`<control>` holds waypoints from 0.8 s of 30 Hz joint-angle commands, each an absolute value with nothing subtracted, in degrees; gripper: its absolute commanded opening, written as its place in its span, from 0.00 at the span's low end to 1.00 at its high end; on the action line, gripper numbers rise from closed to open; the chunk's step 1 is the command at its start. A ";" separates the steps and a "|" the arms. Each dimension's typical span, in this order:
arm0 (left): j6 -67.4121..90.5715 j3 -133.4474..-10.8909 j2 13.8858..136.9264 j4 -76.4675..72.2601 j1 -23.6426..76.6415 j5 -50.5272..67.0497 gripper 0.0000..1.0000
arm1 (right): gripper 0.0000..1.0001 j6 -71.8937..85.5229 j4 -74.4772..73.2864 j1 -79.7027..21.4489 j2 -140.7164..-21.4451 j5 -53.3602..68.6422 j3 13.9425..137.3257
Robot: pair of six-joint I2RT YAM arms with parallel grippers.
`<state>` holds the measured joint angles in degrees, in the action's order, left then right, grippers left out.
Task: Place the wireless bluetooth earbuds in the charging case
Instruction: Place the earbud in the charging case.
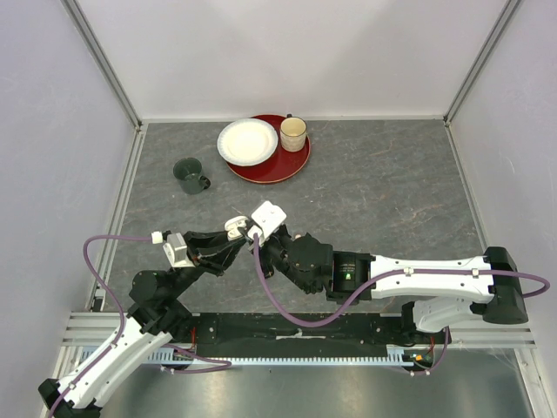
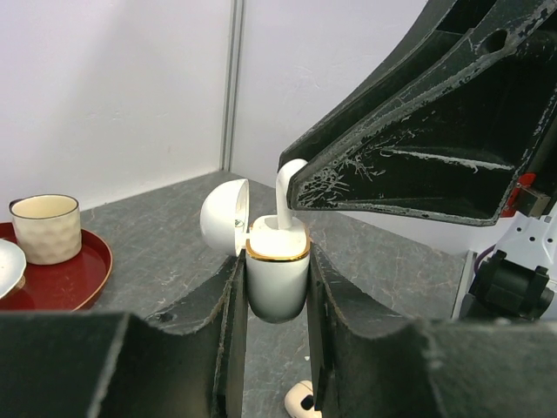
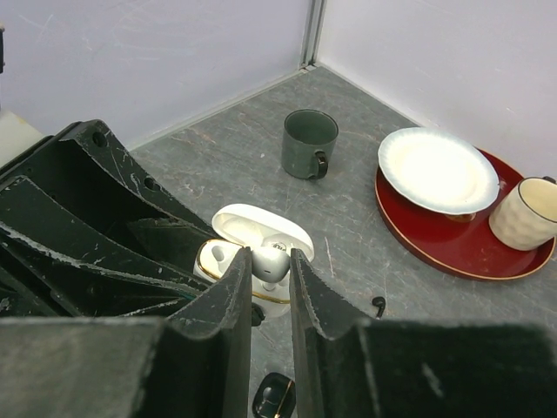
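The white charging case [image 2: 278, 279], lid swung open, is clamped between the left fingers [image 2: 218, 340] at the centre of the left wrist view. A white earbud [image 2: 285, 187] is pinched between the right fingers [image 3: 224, 313] and is held upright, its lower end set in the case's gold-rimmed opening. A black earbud [image 3: 378, 305] is seen on the tabletop [image 1: 392, 192], just right of the fingers in the right wrist view. At the overhead view's upper middle, a white plate [image 1: 247, 141] and beige cup [image 1: 293, 133] are carried on a red tray [image 1: 291, 170], with a dark green mug [image 1: 189, 174] to its left.

free: right tabletop [image 1: 392, 200] | blocked rear: mug [image 1: 190, 175], tray [image 1: 287, 167]
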<state>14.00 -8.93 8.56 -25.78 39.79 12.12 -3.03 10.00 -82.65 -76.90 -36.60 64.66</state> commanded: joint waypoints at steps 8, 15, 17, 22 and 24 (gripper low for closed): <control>11.34 -10.90 8.17 -28.65 39.64 11.16 0.02 | 0.00 -4.83 9.23 -82.44 -77.26 -39.38 66.80; 11.25 -11.16 7.73 -28.83 39.64 11.77 0.02 | 0.00 -4.84 8.70 -81.83 -76.73 -38.23 66.45; 10.99 -11.34 7.65 -28.83 39.64 12.13 0.02 | 0.00 -4.48 8.26 -81.56 -76.64 -38.23 66.36; 10.99 -11.51 7.47 -29.00 39.64 12.57 0.02 | 0.00 -3.52 7.13 -81.04 -76.46 -36.65 66.88; 10.90 -11.51 7.30 -29.00 39.64 12.57 0.02 | 0.00 -3.16 6.60 -80.86 -76.46 -35.87 67.32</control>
